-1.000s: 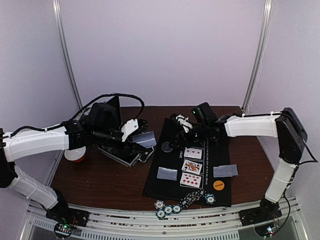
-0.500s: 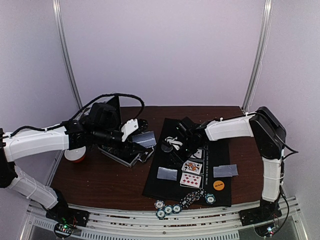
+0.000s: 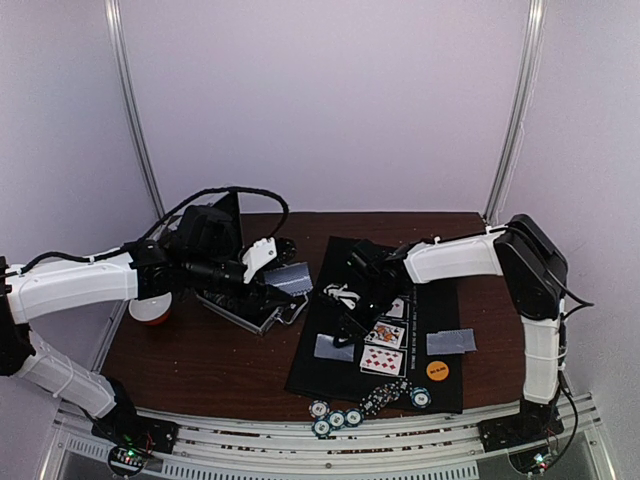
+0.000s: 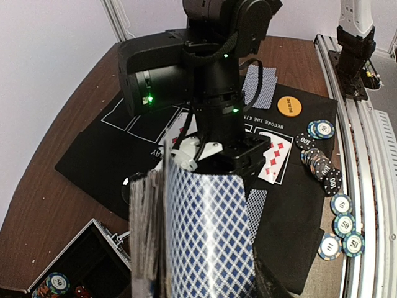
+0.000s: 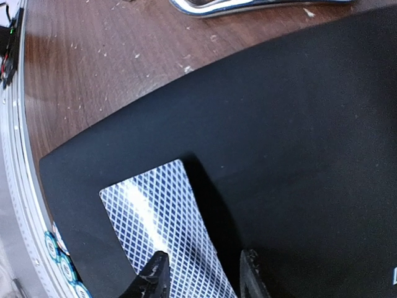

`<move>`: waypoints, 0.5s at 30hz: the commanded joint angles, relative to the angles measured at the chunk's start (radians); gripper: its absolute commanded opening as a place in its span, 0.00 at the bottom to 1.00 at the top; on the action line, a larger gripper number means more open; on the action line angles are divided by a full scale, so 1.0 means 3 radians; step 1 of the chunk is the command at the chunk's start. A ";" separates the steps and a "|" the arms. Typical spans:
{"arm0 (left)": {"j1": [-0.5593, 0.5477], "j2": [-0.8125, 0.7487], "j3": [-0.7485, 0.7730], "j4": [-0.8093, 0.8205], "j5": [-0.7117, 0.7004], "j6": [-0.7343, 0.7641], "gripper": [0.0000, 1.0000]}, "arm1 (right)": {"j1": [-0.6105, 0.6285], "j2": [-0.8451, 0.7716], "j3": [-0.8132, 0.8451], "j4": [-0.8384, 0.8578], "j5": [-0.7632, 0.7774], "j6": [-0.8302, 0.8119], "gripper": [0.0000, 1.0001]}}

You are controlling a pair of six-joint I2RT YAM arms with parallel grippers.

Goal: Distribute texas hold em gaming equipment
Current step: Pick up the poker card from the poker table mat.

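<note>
The card deck (image 4: 208, 242) is clamped in the left gripper (image 3: 272, 278). The right gripper (image 5: 201, 273) is held partly open above a face-down card (image 5: 158, 214).

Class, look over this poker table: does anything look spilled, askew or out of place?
Yes. Dark chips lie toppled in a slanted row at the near edge of the black mat, and several teal chips lie off it, beside the rail.
</note>
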 commanded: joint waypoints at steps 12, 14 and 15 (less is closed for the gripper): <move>0.0020 -0.0089 0.0024 0.0132 0.0029 0.0001 0.41 | 0.0045 -0.0252 0.0386 -0.0423 0.0231 -0.0254 0.00; 0.0021 -0.0090 0.0024 0.0132 0.0027 0.0003 0.41 | -0.0018 -0.0400 0.0515 -0.0496 0.0384 -0.0370 0.00; 0.0021 -0.0091 0.0026 0.0132 0.0030 0.0000 0.41 | -0.0076 -0.0480 0.0572 -0.0534 0.0489 -0.0427 0.00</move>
